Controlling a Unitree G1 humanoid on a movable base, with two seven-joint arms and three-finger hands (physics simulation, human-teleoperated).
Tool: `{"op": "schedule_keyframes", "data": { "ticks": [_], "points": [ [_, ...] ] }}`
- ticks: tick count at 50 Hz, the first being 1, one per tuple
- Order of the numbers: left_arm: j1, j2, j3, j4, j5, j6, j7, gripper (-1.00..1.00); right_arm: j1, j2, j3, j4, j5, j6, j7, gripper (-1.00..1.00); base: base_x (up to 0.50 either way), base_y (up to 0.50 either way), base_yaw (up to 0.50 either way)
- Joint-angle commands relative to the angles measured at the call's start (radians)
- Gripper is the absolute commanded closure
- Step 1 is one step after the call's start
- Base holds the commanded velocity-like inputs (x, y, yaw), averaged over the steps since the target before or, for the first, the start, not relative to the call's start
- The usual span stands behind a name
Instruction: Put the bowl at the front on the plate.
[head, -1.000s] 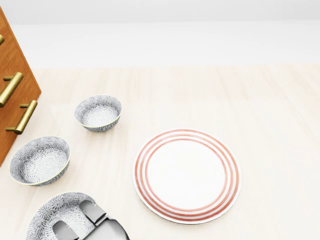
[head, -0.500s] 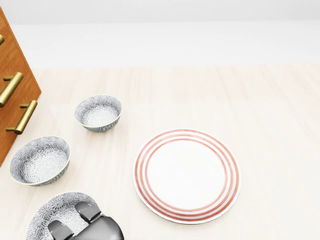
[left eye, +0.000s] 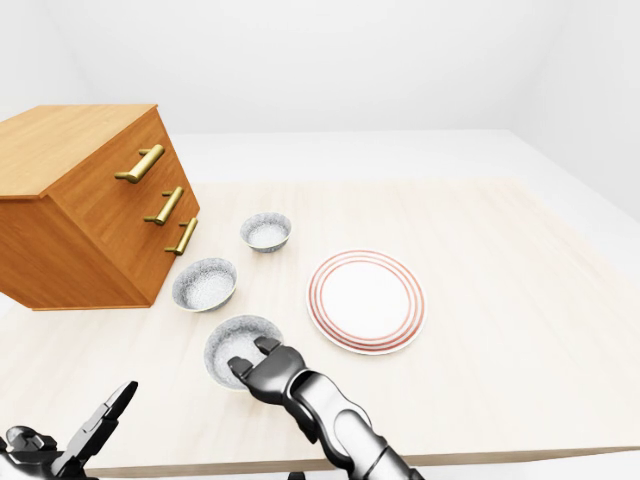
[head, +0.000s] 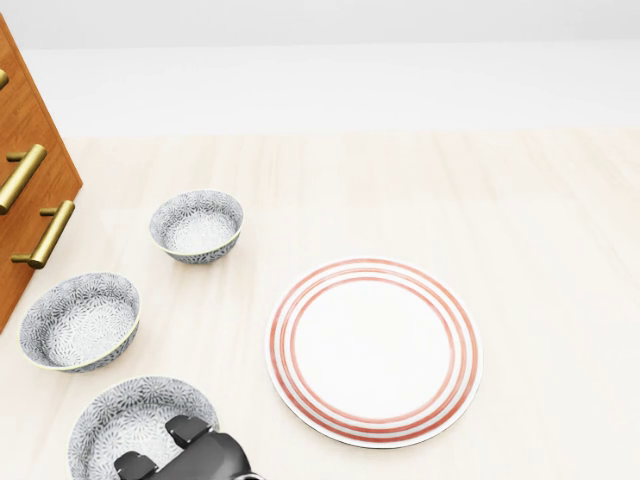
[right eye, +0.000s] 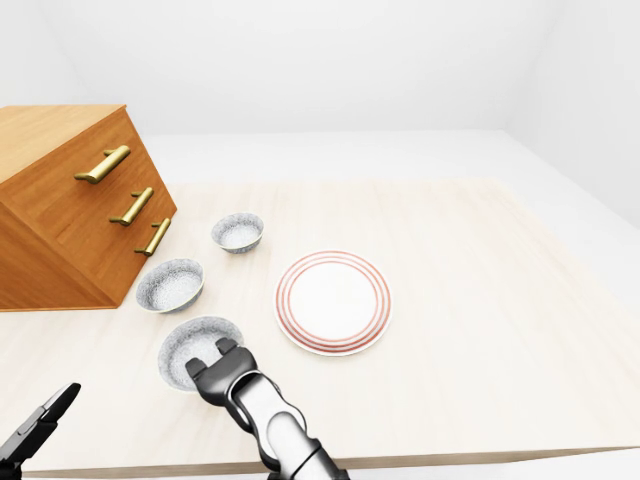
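Nearest bowl (head: 120, 415) holds the right hand (left eye: 272, 372) fingertips, grip unclear; plate (head: 372, 350) just beside; left hand (left eye: 85, 435) spread.

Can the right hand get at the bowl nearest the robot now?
Probably yes: the right hand has its fingers at the rim of the nearest bowl, with nothing between them.

The front bowl (head: 125, 415), middle bowl (head: 80, 322) and far bowl (head: 197, 226) carry a fine grey-white floral pattern; the plate (head: 373, 350) is white with red rings; the chest (left eye: 95, 215) is orange-brown wood, its handles (left eye: 140, 163) brass
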Motion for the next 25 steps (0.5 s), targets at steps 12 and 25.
{"op": "schedule_keyframes", "data": {
  "ticks": [12,25],
  "points": [
    [0.0,0.0,0.001,-0.005,-0.004,0.006,-0.001,-1.0,-0.054,0.041,-0.013,-0.017,-0.102,0.0,0.106,1.0,0.0,0.0,0.0],
    [0.001,-0.003,0.005,-0.007,-0.003,0.008,-0.007,-1.0,-0.117,0.047,-0.073,-0.03,-0.157,0.0,0.022,1.0,0.0,0.0,0.0]
  ]
}}
